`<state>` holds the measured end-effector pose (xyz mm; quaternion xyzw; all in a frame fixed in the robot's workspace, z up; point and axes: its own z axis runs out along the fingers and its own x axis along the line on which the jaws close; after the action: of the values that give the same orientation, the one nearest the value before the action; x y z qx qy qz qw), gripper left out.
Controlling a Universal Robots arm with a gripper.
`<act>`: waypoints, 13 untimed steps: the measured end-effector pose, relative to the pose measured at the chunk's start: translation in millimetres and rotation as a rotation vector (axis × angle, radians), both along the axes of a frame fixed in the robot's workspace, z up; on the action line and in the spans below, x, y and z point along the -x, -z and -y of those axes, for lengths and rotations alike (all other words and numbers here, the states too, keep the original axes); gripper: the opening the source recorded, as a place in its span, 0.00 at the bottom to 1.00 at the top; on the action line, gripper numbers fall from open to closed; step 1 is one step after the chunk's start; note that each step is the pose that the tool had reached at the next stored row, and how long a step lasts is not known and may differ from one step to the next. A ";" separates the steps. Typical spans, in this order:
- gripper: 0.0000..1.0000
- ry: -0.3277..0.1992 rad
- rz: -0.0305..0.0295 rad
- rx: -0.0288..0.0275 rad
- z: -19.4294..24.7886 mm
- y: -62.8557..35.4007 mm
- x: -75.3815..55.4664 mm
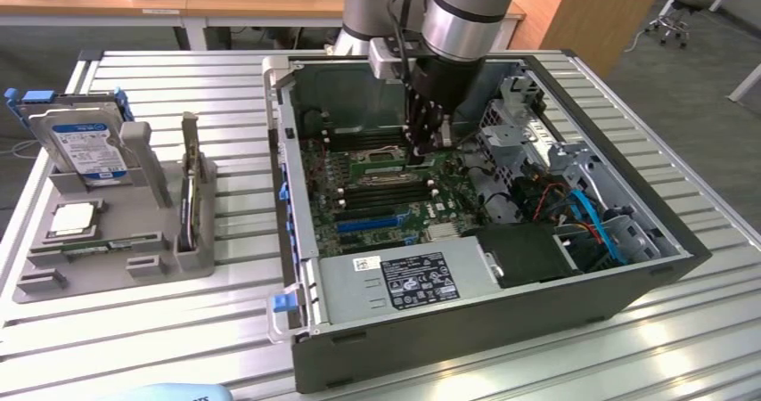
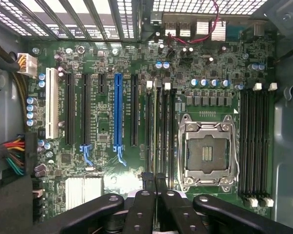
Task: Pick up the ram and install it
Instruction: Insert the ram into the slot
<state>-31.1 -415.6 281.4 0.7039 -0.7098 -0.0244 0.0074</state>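
Slatted metal table point(image 1: 143, 330), open computer case point(image 1: 500, 325): jaws closed on ram point(image 2: 156, 127), edge-on over memory slots point(image 2: 164, 131) beside processor socket point(image 2: 207, 152); seating judged unfinished.

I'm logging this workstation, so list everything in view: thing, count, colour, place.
table: one, silver slats, under everything
computer case: one, black, open, middle of the table
motherboard: one, green, inside the case
processor socket: one, silver, empty, on the motherboard
power supply: one, silver with a label, near end of the case
holder: one, grey, at the exterior view's left
hard drive: one, silver with a blue label, upright in the holder
processor chip: one, silver, flat on the holder
ram: one, dark green, on edge in the holder
arm: one, silver and black, above the case
gripper: one, black, shut, over the memory slots beside the socket
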 end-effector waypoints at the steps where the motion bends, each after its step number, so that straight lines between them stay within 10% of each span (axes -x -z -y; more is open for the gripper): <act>1: 0.11 0.000 0.0000 0.0000 0.0 0.1 -0.4; 13: 0.11 0.000 0.0001 -0.0003 0.0 4.3 -2.7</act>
<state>-28.4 -415.6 277.1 0.7040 -0.7098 -0.0245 0.0073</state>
